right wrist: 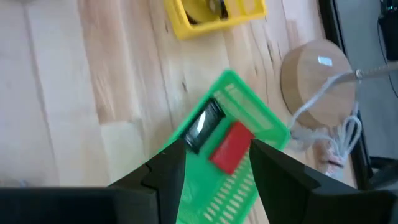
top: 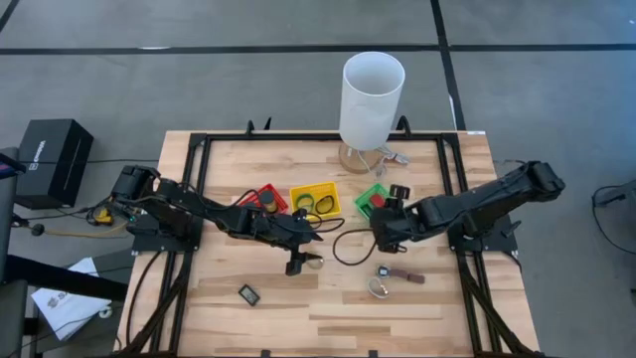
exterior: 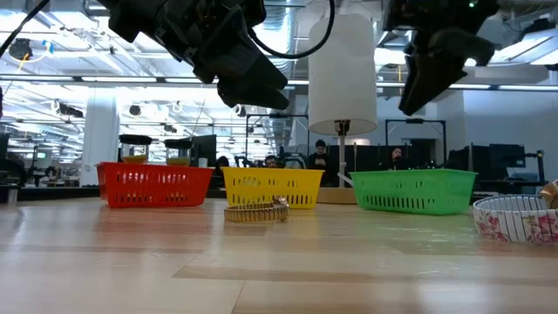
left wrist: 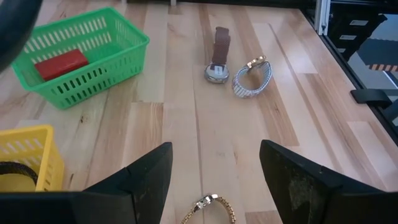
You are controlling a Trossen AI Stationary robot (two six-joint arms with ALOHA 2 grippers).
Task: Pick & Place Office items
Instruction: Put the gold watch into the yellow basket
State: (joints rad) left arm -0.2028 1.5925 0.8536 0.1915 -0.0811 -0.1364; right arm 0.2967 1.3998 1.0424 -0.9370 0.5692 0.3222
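**Office items spread across the wooden table, both grippers raised and empty**

While the items lie scattered on the wooden table (top: 328,308), several already sit in baskets: a red rectangular piece (right wrist: 229,148) and a dark rectangular piece (right wrist: 204,127) in the green basket (top: 375,199), a black ring (top: 326,206) in the yellow basket (top: 315,198), and a dark piece in the red basket (top: 261,198). A gold bracelet (left wrist: 210,207) rests on the table just below the left gripper (left wrist: 214,180), whose fingers are spread with nothing between them. A brown-strapped watch (left wrist: 217,57) and a patterned ring-shaped band (left wrist: 253,79) lie close together, near the table's right side. A dark rectangular piece (top: 248,293) lies alone toward the front left. The right gripper (right wrist: 217,165) hovers above the green basket, fingers apart and empty. A tall white cylinder (top: 372,97) stands at the rear edge.
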